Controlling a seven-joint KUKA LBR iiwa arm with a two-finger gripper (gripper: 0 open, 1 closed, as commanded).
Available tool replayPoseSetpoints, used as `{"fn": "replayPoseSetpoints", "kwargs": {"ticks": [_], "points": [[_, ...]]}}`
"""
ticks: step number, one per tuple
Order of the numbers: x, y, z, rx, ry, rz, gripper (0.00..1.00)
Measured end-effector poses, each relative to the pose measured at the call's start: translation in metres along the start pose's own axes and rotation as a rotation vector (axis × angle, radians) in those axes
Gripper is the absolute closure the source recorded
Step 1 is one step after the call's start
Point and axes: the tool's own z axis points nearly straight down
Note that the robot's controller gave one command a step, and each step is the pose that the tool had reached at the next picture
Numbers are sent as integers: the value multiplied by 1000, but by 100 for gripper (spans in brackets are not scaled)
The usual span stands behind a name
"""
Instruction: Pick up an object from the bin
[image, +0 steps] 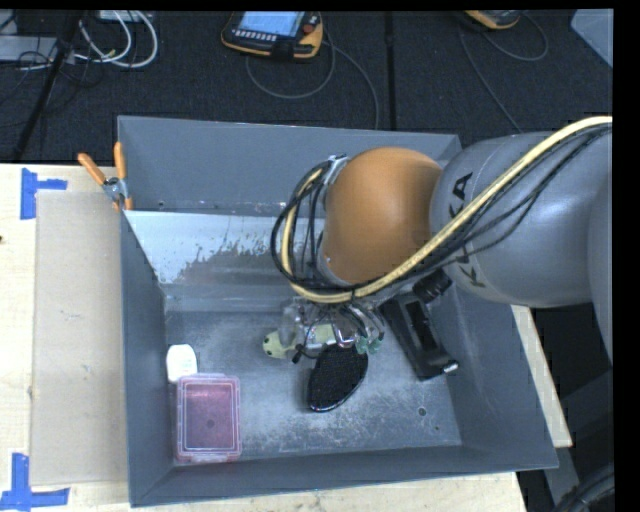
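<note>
My gripper (327, 331) hangs low over the middle of the bin, mostly hidden under the arm's orange cover. Directly below and in front of it lies a black glossy oval object (334, 381), its upper end reaching under the gripper. A small pale yellow-green piece (274, 345) sits just left of the gripper, close to or touching it. A long black bar-shaped camera on the arm's wrist sits to the right of the gripper, extending toward the bin's front right.
A flat pink rectangular box (208, 416) lies in the bin's front left corner, with a small white lump (181, 361) just behind it. The arm and its cables cover the back right of the bin.
</note>
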Motion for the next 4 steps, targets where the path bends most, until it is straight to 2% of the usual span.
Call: {"fn": "replayPoseSetpoints", "kwargs": {"ticks": [1,2,3,4], "points": [[19,-31,32,1,15,-46,100],[17,-29,-1,2,22,-133,100],[2,-16,4,1,-3,-85,100],[11,-15,39,1,24,-83,100]]}}
